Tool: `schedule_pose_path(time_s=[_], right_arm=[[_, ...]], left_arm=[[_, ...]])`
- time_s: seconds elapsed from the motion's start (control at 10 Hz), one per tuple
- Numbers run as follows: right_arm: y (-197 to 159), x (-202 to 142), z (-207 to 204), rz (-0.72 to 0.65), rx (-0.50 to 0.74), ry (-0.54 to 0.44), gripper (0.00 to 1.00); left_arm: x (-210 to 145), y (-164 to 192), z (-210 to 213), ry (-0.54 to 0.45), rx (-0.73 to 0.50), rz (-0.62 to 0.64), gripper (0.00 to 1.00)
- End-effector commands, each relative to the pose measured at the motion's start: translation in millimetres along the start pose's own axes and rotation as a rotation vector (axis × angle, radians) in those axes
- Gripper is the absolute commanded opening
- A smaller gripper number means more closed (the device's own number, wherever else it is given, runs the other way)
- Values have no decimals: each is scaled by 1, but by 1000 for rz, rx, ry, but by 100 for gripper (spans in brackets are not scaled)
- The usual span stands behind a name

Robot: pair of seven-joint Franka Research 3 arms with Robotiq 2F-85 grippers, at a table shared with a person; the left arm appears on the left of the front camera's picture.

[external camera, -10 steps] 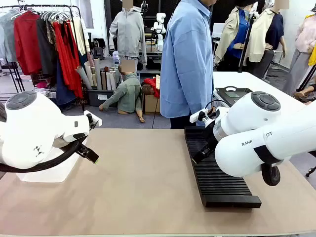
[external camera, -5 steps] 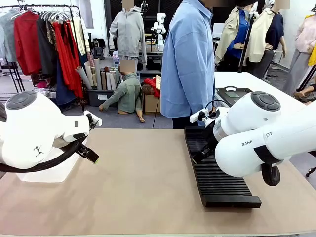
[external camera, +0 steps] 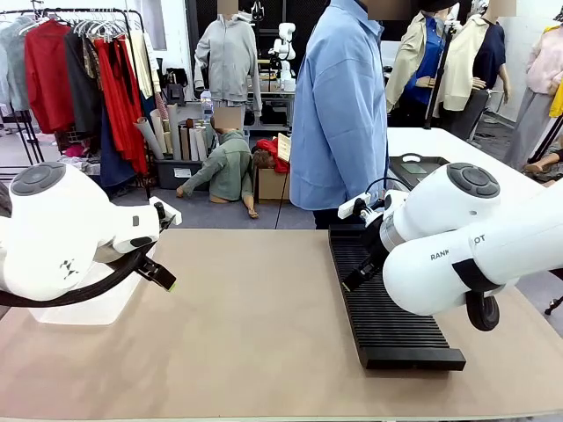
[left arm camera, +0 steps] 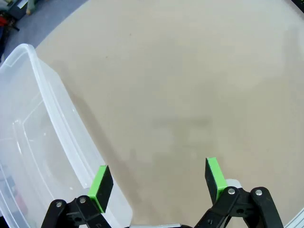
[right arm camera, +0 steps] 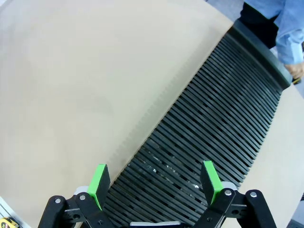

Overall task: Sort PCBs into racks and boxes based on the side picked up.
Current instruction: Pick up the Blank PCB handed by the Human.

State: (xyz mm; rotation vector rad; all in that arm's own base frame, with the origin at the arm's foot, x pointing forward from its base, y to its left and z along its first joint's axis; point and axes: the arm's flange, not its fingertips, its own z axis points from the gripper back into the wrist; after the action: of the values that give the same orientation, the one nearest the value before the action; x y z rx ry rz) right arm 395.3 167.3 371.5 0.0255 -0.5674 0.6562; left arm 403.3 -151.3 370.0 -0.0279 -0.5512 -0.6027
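Front view showed one black slotted rack (external camera: 387,308) right of centre on the tabletop (external camera: 246,325), its long axis running up-frame toward the person (external camera: 339,114). One clear tub (external camera: 98,308) sat lower left. Left fingers (left arm camera: 100,186) and right fingers (right arm camera: 98,184) stood spread, holding nothing.

You've got a tan table (external camera: 255,325) in front of you, the long black ribbed rack (external camera: 387,308) lying flat on its right side, running from the far edge toward you, the clear plastic tub (left arm camera: 42,142) resting on its left side, well apart
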Motion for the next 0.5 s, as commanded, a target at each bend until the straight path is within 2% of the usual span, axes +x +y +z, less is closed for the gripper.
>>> schedule_pose_path(time_s=[0.0,0.1,0.2,0.4], right_arm=[[0,0,0,-1,0,0,100],[0,0,0,0,0,0,100],[-2,5,3,-29,6,43,100],[-5,26,19,-72,11,40,100]], left_arm=[[0,0,0,0,0,0,100],[0,0,0,0,0,0,100],[3,2,4,12,-18,12,100],[15,9,18,30,-78,46,100]])
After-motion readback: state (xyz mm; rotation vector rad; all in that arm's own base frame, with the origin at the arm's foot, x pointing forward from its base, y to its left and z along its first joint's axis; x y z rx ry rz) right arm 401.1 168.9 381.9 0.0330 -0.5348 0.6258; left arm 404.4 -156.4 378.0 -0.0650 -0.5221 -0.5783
